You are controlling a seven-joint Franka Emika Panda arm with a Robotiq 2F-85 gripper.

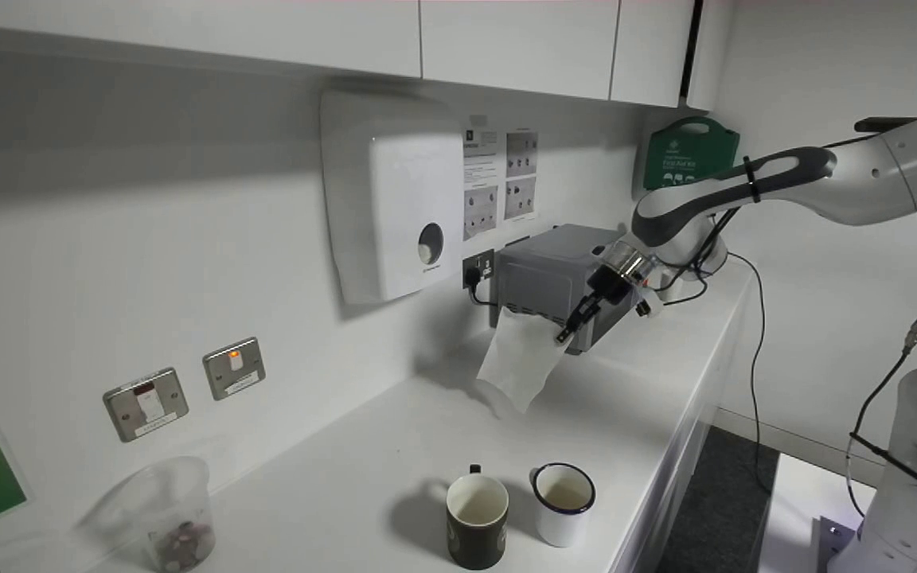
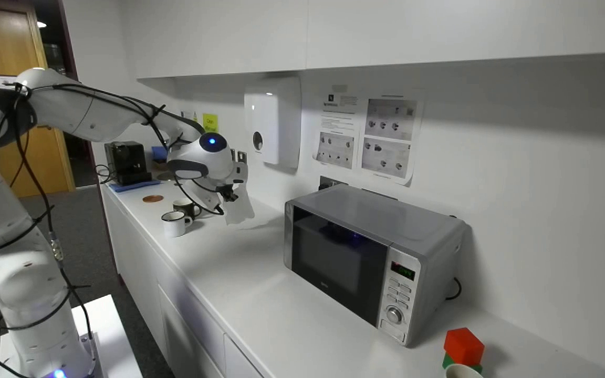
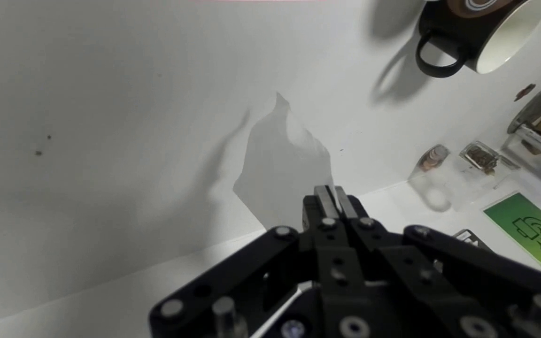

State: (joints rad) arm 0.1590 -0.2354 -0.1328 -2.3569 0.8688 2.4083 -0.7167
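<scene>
In the wrist view, we find the gripper (image 3: 330,188) nearest, its fingers pinched on an edge of the white paper sheet (image 3: 284,173). The sheet hangs over the counter (image 3: 111,94); beyond, we locate the dark mug (image 3: 468,36).

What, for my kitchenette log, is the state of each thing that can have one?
Robotiq gripper, shut.
Paper towel, held in it, hanging.
Microwave, door shut, display lit.
Black mug, upright.
Dark-rimmed white mug, upright.
Clear tub, partly filled.
Wall switch, lit orange.
Black plug, in socket.
</scene>
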